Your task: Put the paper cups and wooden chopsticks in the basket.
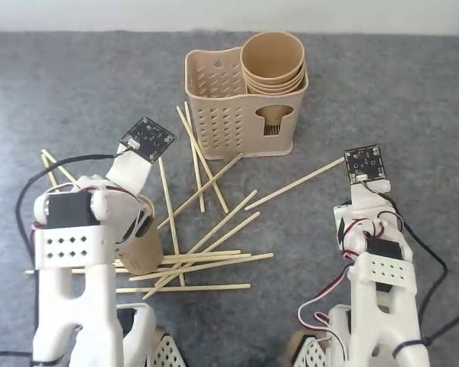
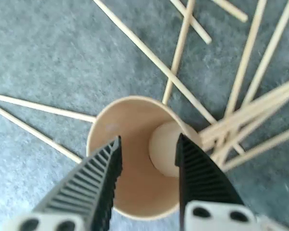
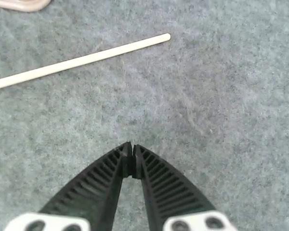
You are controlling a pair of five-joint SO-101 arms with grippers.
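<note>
A tan paper cup point(image 2: 135, 163) stands mouth-up on the grey carpet, with several wooden chopsticks point(image 2: 241, 120) lying against it. My left gripper point(image 2: 148, 139) is open just above the cup's mouth, both fingertips over the opening. In the high view this cup point(image 1: 143, 248) sits under the left arm, amid scattered chopsticks point(image 1: 206, 260). The beige basket point(image 1: 214, 99) stands at the back with a stack of paper cups point(image 1: 273, 57) in its right compartment. My right gripper point(image 3: 131, 147) is shut and empty, low over bare carpet, short of one chopstick point(image 3: 82, 60).
More chopsticks point(image 1: 195, 157) lean toward the basket's front, and one long chopstick point(image 1: 294, 183) lies between the basket and the right arm point(image 1: 371, 229). A corner of the basket point(image 3: 19, 4) is near that stick. Open carpet lies to the right.
</note>
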